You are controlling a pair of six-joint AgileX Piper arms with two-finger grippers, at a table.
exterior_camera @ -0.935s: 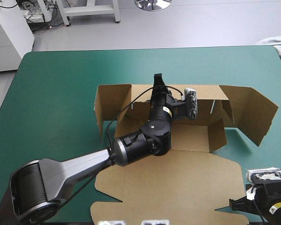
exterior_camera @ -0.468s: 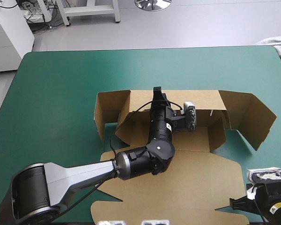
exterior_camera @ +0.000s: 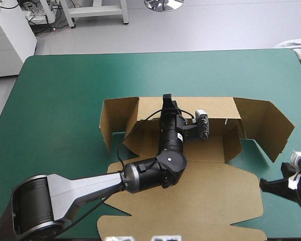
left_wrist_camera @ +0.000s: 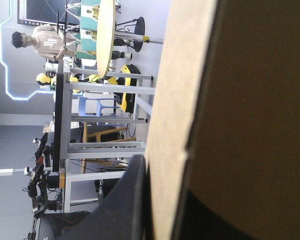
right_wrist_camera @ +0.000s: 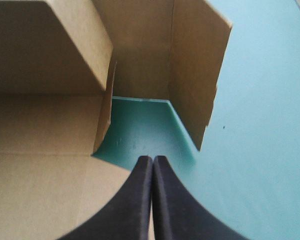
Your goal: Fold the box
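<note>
Nearing the box [exterior_camera: 205,193], right claw [right_wrist_camera: 152,161] has advanced.

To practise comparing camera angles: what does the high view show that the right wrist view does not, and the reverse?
Only high view: the left gripper at the box's far wall. Only right wrist view: the right gripper plainly shut, by the lid's edge. Both: the box's raised right-hand flap and the teal-green cover.
</note>
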